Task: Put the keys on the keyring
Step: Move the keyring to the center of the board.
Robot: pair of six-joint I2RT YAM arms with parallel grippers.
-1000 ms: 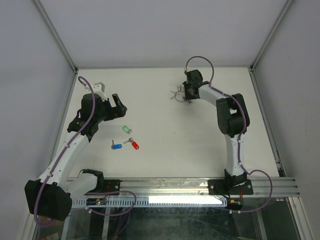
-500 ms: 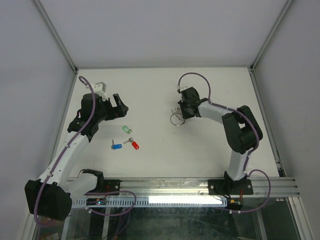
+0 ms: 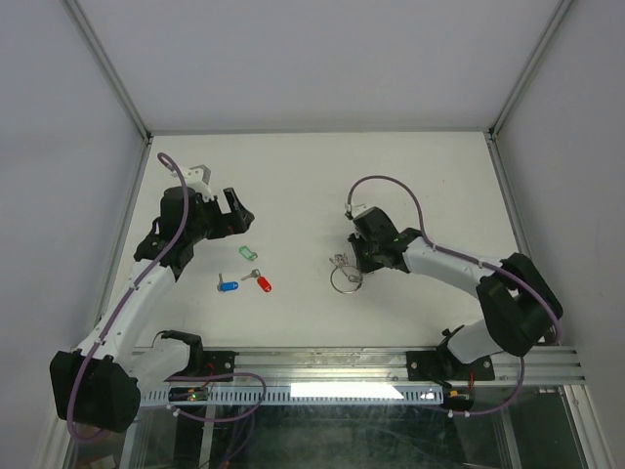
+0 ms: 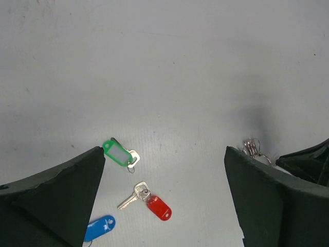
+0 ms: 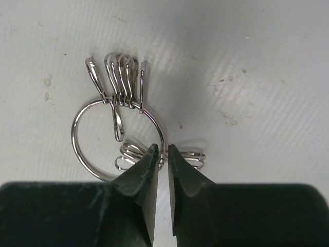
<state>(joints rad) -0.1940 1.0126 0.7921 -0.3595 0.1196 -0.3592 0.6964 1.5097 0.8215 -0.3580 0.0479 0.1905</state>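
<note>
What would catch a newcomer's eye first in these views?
The right end effector, centre-right on the white table, pinches the thin silver wire keyring, plain metal clips bunched on it. To its left lie a green-tagged key, a blue-tagged key and a red-tagged key, small and metal, with the left end effector open beside them.

White table (image 3: 312, 186) with three coloured keys (image 3: 262, 283) and keyring (image 3: 347, 277)

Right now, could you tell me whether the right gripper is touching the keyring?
Touching. In the right wrist view, the right gripper has its nearly closed fingertips pinching the wire of the keyring between them.
</note>
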